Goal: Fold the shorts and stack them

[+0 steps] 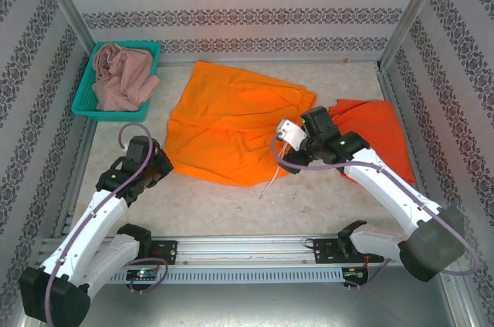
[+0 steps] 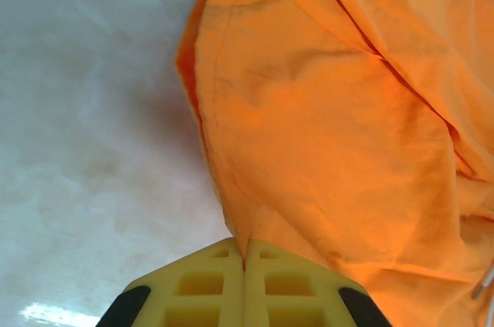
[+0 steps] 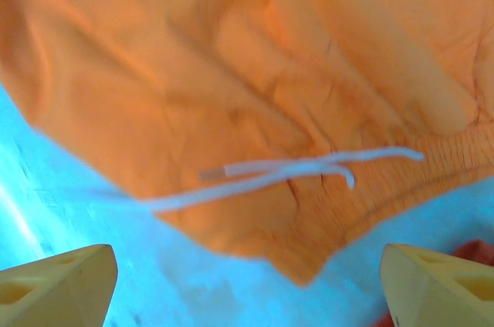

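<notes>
At the near-left corner of the bright orange shorts (image 2: 332,134), my left tool (image 2: 245,254) has its two yellow fingers pressed fully together. The hem runs straight into the line where they meet. Grip: closed on cloth, a thin bite at the very edge.

From that pinch the cloth spreads ahead and to the right of the tool, and bare table (image 2: 85,134) lies to its left. Seen from above, these shorts lie spread in the middle of the table. Their long axis slants from the corner I hold up to the far right.

My right tool (image 3: 247,261) has its fingers wide apart and holds nothing. It hangs over the near-right corner of the same shorts, the waistband end, where a white cord (image 3: 293,166) trails off the cloth onto the table. That corner sits below and between the open fingers. Contact: none.

Key relation: both near corners face my bases, one under each tool, and the body of the cloth stretches away from both.

Judgement: the left corner is already secured. The right tool would need to drop and close on its corner before the near edge can be carried over.

The red-orange shorts (image 1: 374,130) lie just beside, to the right. My right arm hides whether the two pairs touch. The pink shorts (image 1: 123,76) are bundled in the teal basket (image 1: 85,107), far left and well apart.
</notes>
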### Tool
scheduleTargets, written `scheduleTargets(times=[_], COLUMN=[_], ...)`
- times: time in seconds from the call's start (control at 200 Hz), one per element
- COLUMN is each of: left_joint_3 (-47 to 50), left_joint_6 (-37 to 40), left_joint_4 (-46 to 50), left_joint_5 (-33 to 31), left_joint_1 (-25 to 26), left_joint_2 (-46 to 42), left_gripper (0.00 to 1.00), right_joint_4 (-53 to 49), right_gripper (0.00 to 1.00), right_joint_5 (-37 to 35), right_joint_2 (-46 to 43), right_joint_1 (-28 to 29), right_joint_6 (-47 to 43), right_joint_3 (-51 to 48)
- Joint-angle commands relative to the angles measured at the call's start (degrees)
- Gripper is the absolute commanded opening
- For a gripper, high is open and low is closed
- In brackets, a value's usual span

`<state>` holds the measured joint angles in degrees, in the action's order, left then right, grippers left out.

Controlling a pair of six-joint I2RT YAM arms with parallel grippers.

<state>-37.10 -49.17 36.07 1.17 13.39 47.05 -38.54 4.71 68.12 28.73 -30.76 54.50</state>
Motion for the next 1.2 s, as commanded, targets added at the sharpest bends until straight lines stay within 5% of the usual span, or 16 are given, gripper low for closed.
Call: scheduleTargets(times=[0.0, 0.22, 0.38, 0.599, 0.719, 1.079, 1.199], left_joint_3=[-1.36, 1.4, 2.74, 2.91, 3.07, -2.47, -6.76], left_joint_6=[3.79, 2.65, 2.41, 2.67, 2.83, 5.8, 7.71], left_joint_4=[1.3, -3.57, -5.79, -7.19, -8.66, -6.13, -2.54], left_joint_5=[-1.45, 3.17, 4.25, 4.89, 5.65, 5.3, 4.26], left_joint_1=[-1.7, -2.84, -3.49, -4.33, -4.76, -7.0, -8.14], left_joint_2=[0.04, 2.42, 2.81, 3.47, 4.68, 4.33, 2.77], left_gripper=[0.0, 0.0, 0.0, 0.0, 0.0, 0.0, 0.0], right_joint_4=[-5.7, -0.17, 7.94, 12.49, 13.23, 12.23, 8.4], right_gripper=[0.84, 0.8, 0.68, 0.63, 0.49, 0.0, 0.0], right_joint_5=[-9.64, -18.6, -18.94, -18.89, -18.99, -17.24, -16.11], right_joint_2=[2.31, 10.86, 17.09, 24.85, 27.52, 19.11, 11.82], right_joint_1=[0.77, 1.39, 0.36, -0.64, -1.44, 0.19, 2.29], right_joint_6=[-11.53, -15.88, -16.34, -17.79, -17.1, -13.9, -12.28], right_joint_3=[-2.85, -6.25, -5.98, -4.59, -3.62, -5.72, -5.46])
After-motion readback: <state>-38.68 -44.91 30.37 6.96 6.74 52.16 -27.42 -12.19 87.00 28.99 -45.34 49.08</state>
